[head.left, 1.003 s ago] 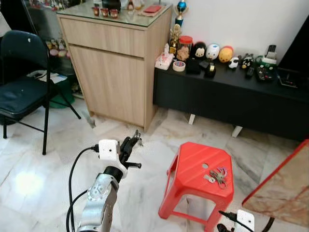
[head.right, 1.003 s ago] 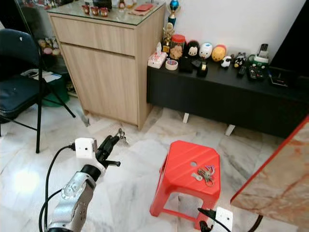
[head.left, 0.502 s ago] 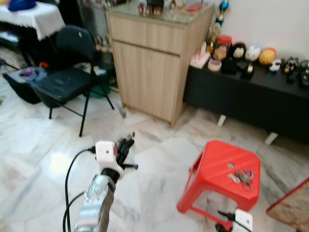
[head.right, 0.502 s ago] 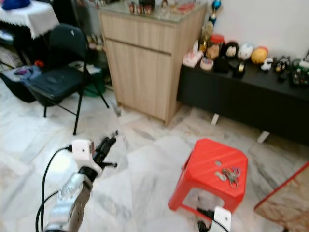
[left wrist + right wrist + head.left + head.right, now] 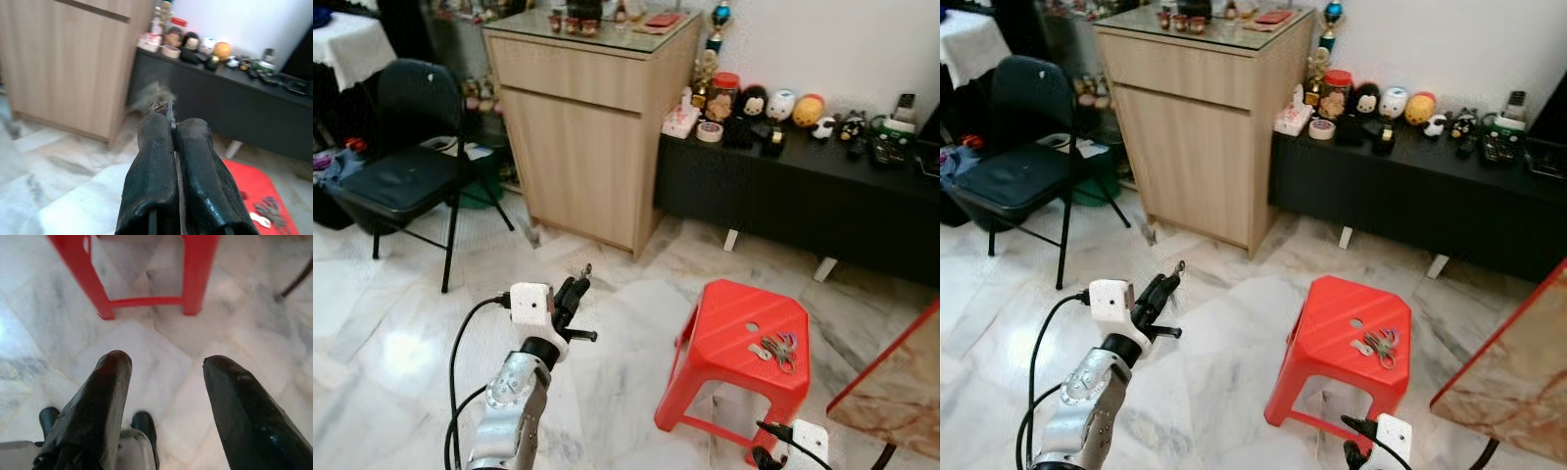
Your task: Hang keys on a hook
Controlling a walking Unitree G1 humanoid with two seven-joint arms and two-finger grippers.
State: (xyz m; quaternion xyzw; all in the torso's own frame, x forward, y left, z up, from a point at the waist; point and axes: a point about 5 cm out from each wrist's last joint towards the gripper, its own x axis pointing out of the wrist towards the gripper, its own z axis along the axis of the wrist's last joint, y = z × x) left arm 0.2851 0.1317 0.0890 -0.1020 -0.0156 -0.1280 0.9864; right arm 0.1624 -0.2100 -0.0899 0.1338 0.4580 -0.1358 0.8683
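Clamping a key set [image 5: 164, 100] beside the red stool [image 5: 734, 343], the left gripper [image 5: 576, 294] has no hook in sight; the right gripper [image 5: 164, 396] hangs spread, so hanging remains.

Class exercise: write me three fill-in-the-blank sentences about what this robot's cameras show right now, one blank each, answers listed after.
1. The left claw is shut on a set of ____.
2. A second bunch of keys lies on the ____ stool.
3. The right claw, hanging low over the floor, is ____.

Missing words: keys; red; open
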